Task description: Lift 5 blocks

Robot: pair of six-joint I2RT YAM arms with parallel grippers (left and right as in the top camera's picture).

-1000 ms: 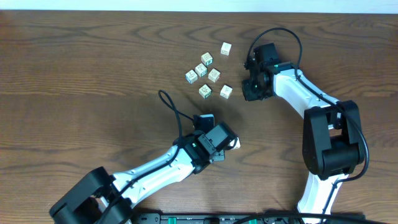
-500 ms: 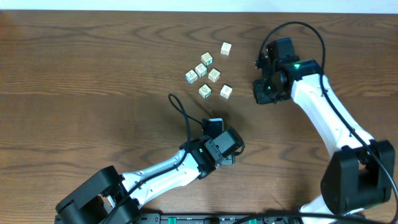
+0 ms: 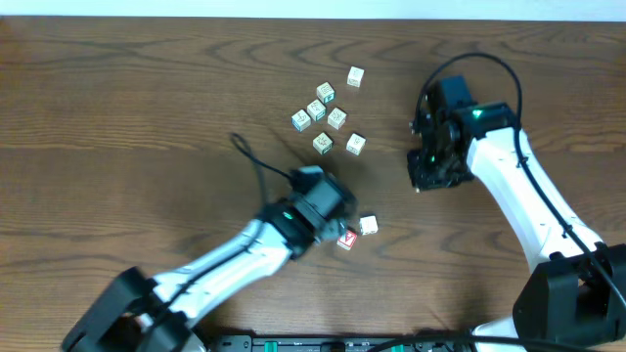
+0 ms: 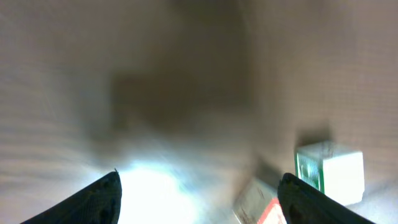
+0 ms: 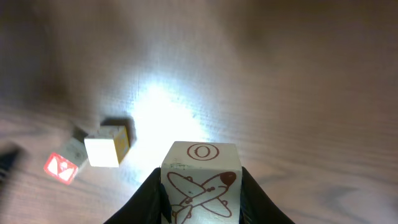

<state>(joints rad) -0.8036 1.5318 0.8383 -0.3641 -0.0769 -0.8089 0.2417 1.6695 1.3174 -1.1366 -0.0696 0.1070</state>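
The fingers (image 5: 154,198) of the right gripper (image 5: 200,190) were clamped on opposite sides of the held block (image 5: 200,171). It was a pale cube printed with an O and an airplane, sitting square and upright between them. It appeared to be clear of the table (image 3: 117,117).

The fingers (image 4: 102,198) of the left gripper (image 4: 199,186) stood wide apart with nothing between them. The red block (image 4: 264,208) and the loose pale block (image 4: 333,173) lay on the table just beyond one fingertip, close together.

Procedure, as judged: the lift of the held block was under way.
- Hold the clamp steady and keep the cube level.
- Bring it down beside the loose pale block.
- Before the left gripper closes on anything, centre it over a single cube so that no neighbour is nudged.

View comparison:
- Only the overhead view showed the group of seven blocks (image 3: 336,118) lying well apart from both grippers. Which of these belong to the five could not be told.
- In the overhead view the held block was hidden under the right gripper; only the right wrist view showed the print and the grip.
- The left wrist view was blurred, but it alone confirmed the empty gap between the left fingers.
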